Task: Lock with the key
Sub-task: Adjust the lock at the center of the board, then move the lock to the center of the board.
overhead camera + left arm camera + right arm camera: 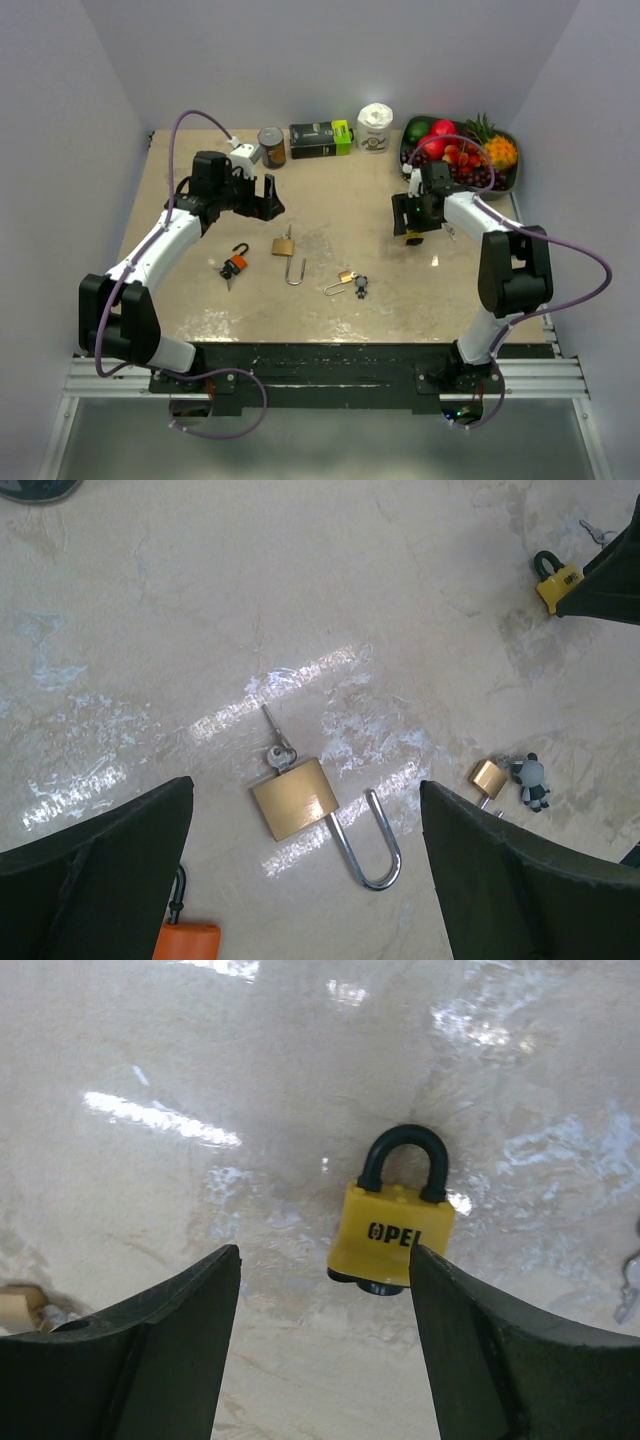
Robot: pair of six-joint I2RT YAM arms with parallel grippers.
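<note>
A large brass padlock [284,246] lies mid-table with its steel shackle [370,845] swung open and a key [275,742] in its body [293,797]. My left gripper [264,199] is open and empty, hovering above and behind it; in the left wrist view [305,783] the lock lies between the fingers. My right gripper [412,224] is open and empty [323,1250] just above a shut yellow padlock [392,1235], which sits near its right finger. The yellow padlock also shows in the top view [413,237].
A small brass padlock [346,277] with a panda charm [360,287] lies near the front. An orange padlock [233,264] lies at the left. A can [271,146], a dark box [321,139], a white tub [375,128] and a fruit bowl [510,178] line the back edge.
</note>
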